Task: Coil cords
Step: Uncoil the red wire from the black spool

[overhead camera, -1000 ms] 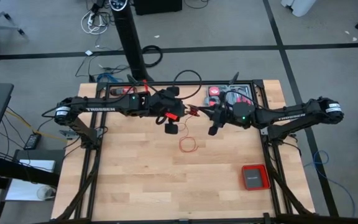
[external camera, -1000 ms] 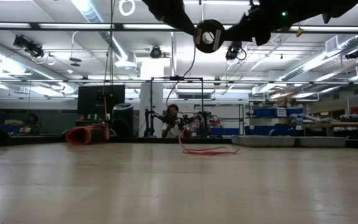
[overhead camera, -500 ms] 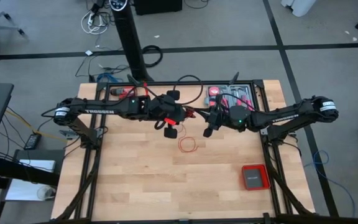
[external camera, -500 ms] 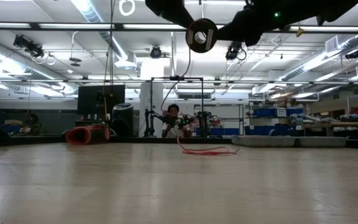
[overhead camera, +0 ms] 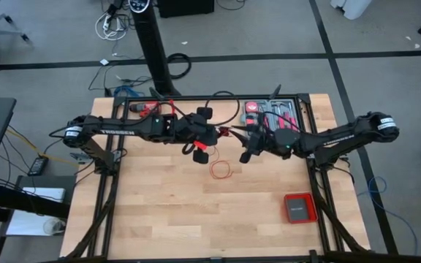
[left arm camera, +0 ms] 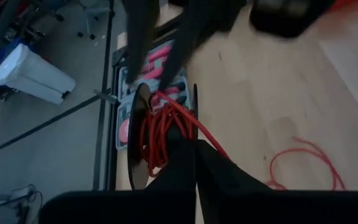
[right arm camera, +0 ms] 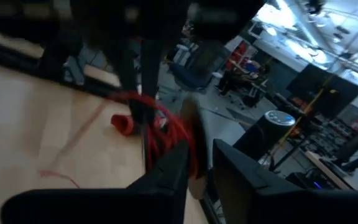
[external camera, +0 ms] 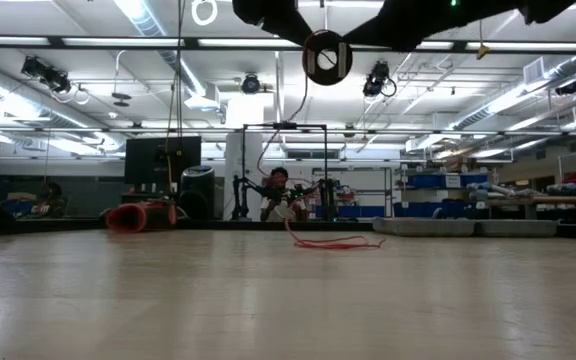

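Observation:
A small dark-flanged spool (overhead camera: 226, 132) wound with thin red cord (left arm camera: 157, 134) hangs high above the table's middle, between my two grippers. In the low view the spool (external camera: 325, 57) shows as a round disc. A strand drops from it to a loose red loop (overhead camera: 221, 169) lying on the wood, also seen in the low view (external camera: 338, 242). My left gripper (left arm camera: 196, 165) is shut at the spool. My right gripper (right arm camera: 199, 167) comes from the opposite side, its fingers slightly apart beside the wound cord (right arm camera: 166, 134). My left gripper is shut at the rim of one spool flange (left arm camera: 194, 121), which runs straight into the line between its two fingers. The fingers slant down from the table's left side. The spool is lifted clear, and a red strand (left arm camera: 213, 142) passes over one finger. Whether my right gripper touches the spool, I cannot tell.
A tray of red and grey tools (overhead camera: 272, 113) stands at the table's far right. A flat red square box (overhead camera: 299, 208) lies near the right edge. A red-and-black tool (overhead camera: 148, 109) sits at the far edge, left of centre. Bare wood stretches in front of the loop.
My right gripper has risen a little, and the spool has stayed about where it was. The loop on the table has stayed in place.

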### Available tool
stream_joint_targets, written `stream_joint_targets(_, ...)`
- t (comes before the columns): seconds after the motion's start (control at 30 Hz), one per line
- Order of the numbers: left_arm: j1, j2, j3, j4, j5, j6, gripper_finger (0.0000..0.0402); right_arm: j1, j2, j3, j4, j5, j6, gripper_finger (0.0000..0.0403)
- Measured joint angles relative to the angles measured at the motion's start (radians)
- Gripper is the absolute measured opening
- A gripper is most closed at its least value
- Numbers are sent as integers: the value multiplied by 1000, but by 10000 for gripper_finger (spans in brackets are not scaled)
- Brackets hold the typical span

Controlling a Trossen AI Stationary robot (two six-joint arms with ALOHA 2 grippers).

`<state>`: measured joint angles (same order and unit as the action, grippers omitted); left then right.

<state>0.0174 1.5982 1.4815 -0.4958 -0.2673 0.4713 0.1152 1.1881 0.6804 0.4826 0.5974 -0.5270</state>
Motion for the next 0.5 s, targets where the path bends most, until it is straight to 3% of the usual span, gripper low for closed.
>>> stream_joint_targets(0.2, -4, 0, 0, -32, 2, -9, 1, 70, -90, 0, 0, 96, 1, 102)
stream_joint_targets(0.5, -14, 0, 0, -64, 4, -37, 0, 160, -201, 0, -101, 213, 83, 101)
